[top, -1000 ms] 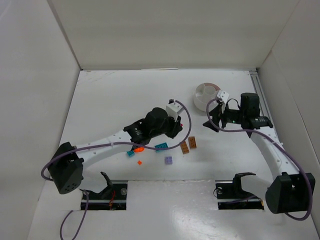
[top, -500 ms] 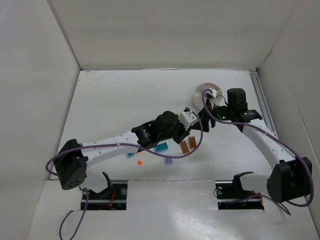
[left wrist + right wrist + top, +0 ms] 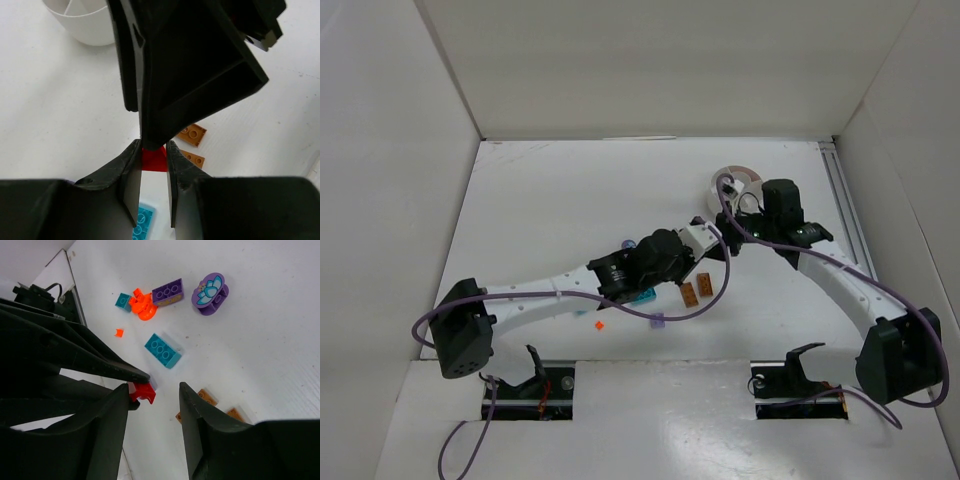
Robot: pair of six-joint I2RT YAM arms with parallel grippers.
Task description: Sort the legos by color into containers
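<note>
My left gripper is shut on a small red lego, held off the table. My right gripper meets it tip to tip, open, with its fingers on either side of the red lego; one finger is close beside it and the other stands apart. In the top view the two grippers meet at mid-table, the left gripper just below the white dish. The right arm half hides the dish. The dish's wall shows at the upper left of the left wrist view.
On the table lie two tan plates, a teal brick, a purple brick, a purple flower piece, an orange piece, a small teal bit and an orange chip. White walls enclose the table.
My left arm has moved slightly right with the red lego. My right arm has turned left from beside the dish to meet it.
</note>
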